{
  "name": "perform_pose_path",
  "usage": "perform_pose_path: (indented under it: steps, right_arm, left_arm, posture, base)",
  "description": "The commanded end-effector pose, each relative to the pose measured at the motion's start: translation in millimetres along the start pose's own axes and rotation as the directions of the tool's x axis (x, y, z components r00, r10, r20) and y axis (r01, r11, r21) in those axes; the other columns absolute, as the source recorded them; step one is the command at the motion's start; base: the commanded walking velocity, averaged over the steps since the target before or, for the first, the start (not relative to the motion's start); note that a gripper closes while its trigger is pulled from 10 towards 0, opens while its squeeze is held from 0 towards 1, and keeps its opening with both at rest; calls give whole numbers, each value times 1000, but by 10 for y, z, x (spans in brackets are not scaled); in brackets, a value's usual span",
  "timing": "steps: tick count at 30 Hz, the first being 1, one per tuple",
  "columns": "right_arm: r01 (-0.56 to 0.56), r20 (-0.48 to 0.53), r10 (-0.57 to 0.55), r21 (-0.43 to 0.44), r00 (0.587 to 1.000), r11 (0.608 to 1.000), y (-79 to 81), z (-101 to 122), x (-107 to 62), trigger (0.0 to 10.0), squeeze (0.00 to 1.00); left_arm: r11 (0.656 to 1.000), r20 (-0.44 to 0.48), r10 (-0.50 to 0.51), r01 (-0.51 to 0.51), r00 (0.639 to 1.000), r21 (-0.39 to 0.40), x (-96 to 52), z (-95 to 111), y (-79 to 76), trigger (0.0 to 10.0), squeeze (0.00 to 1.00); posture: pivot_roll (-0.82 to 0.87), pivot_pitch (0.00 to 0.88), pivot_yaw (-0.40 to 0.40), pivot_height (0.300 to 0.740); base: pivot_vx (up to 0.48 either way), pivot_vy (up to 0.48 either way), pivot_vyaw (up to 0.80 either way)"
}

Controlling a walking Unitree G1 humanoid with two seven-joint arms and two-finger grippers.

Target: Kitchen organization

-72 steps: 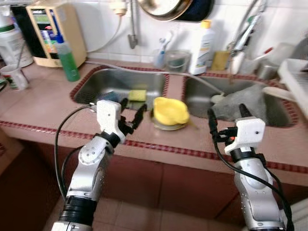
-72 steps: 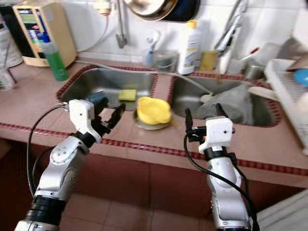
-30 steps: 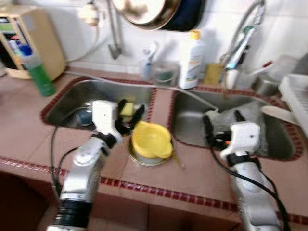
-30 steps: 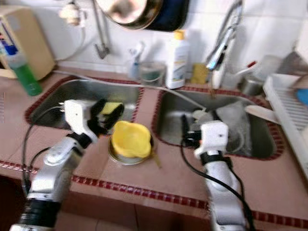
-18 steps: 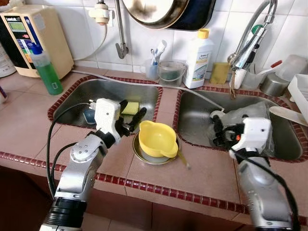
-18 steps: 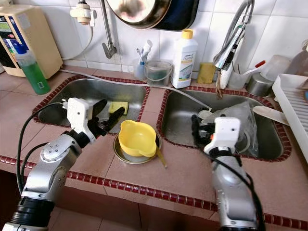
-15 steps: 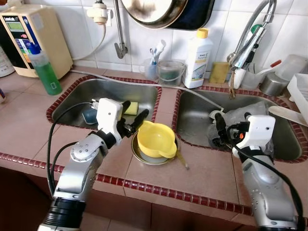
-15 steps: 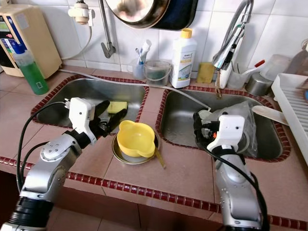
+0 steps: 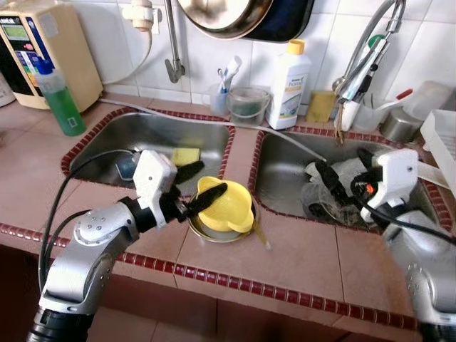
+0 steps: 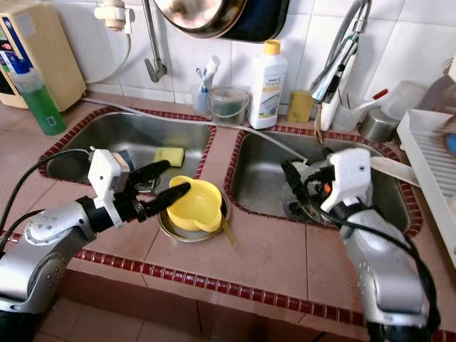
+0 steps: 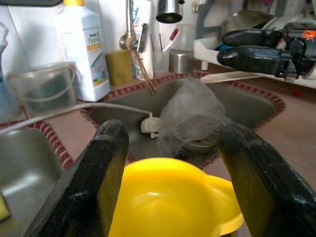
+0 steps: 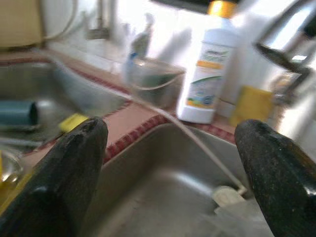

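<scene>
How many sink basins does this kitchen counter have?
2. The left stainless steel basin holds a yellow sponge; the right stainless steel basin sits under the chrome faucet and holds a clear plastic bag.

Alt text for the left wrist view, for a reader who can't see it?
The left hand, fingers open, reaches toward a yellow bowl on the counter. Behind it lie the right sink holding a clear plastic bag, and a white bottle.
</scene>
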State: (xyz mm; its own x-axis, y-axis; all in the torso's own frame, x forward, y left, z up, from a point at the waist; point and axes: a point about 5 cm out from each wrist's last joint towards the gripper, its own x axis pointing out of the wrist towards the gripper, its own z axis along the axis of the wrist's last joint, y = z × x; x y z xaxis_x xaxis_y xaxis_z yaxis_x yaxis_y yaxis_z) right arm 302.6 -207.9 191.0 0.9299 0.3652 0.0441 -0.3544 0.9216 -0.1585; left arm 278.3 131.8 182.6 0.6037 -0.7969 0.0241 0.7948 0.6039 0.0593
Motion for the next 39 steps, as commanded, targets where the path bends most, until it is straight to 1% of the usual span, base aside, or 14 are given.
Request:
perform_pose_path:
  steps: [1, 3, 5, 7, 9, 11, 16, 21, 22, 24, 26, 33, 36, 39]
  right_arm:
    - [-39, -25, 39, -4, 999, 999, 6, -32, 49, 10000, 0]
    - [-76, -37, 77, 32, 996, 997, 7, -40, 116, 10000, 0]
    - [-139, -60, 139, 4, 989, 990, 45, -82, 246, 10000, 0]
    - [-157, -49, 158, 23, 986, 987, 58, -86, 308, 10000, 0]
    - [-169, -46, 171, 30, 984, 985, 66, -86, 372, 10000, 0]
    - [-180, -32, 182, 64, 983, 982, 80, -74, 476, 10000, 0]
    - [-229, -1, 230, 76, 973, 970, 134, -48, 582, 10000, 0]
    - [-276, 14, 277, 120, 961, 954, 211, -62, 662, 10000, 0]
    - [-282, 15, 282, 126, 959, 951, 222, -66, 667, 10000, 0]
    - [-305, 23, 306, 181, 952, 935, 280, -93, 701, 10000, 0]
    - [-311, 24, 313, 188, 950, 931, 297, -101, 715, 10000, 0]
    - [-376, 16, 383, 225, 924, 899, 495, -156, 839, 10000, 0]
    - [-419, 10, 430, 244, 903, 875, 601, -173, 887, 10000, 0]
    - [-461, -2, 476, 248, 879, 852, 686, -200, 900, 10000, 0]
  left_arm:
    - [1000, -7, -6, 6, 1000, -15, 6, 2, -24, 10000, 0]
    - [1000, -8, -4, 3, 1000, -26, 9, 5, -31, 10000, 0]
    - [997, -60, 21, -26, 998, -76, 1, -69, -6, 10000, 0]
    - [996, -70, 41, -46, 997, -74, -5, -86, 10, 10000, 0]
    - [993, -79, 70, -77, 994, -93, -5, -99, 30, 10000, 0]
    - [989, -103, 100, -110, 990, -95, -2, -123, 49, 10000, 0]
    - [986, -140, 126, -140, 982, -95, -13, -150, 72, 10000, 0]
    - [985, -149, 138, -152, 979, -87, -41, -140, 78, 10000, 0]
    - [985, -152, 138, -152, 979, -86, -47, -142, 76, 10000, 0]
    - [985, -143, 139, -152, 980, -80, -66, -126, 63, 10000, 0]
    - [986, -140, 139, -151, 980, -77, -71, -117, 60, 10000, 0]
    - [994, -95, 79, -86, 992, -67, -95, -10, -51, 10000, 0]
    - [995, -87, 62, -68, 994, -77, -87, 6, -110, 10000, 0]
    - [997, -79, 43, -48, 996, -62, -83, 28, -164, 10000, 0]
  posture:
    - [-130, 45, -13, 740]
    - [-122, 41, -22, 740]
    - [-110, 36, -31, 740]
    - [-104, 33, -33, 740]
    - [-98, 28, -35, 740]
    - [-89, 20, -43, 740]
    - [-80, 16, -48, 740]
    - [-65, 15, -55, 740]
    - [-65, 15, -55, 740]
    - [-53, 18, -61, 740]
    - [-52, 19, -62, 740]
    - [-38, 33, -77, 740]
    - [-29, 42, -88, 740]
    - [-22, 46, -96, 740]
  base:
    - [0, 0, 0]
    - [0, 0, 0]
    - [0, 0, 0]
    - [0, 0, 0]
    - [0, 0, 0]
    - [0, 0, 0]
    - [0, 0, 0]
    - [0, 0, 0]
    - [0, 0, 0]
    - [0, 0, 0]
    - [0, 0, 0]
    - [0, 0, 0]
    - [0, 0, 0]
    - [0, 0, 0]
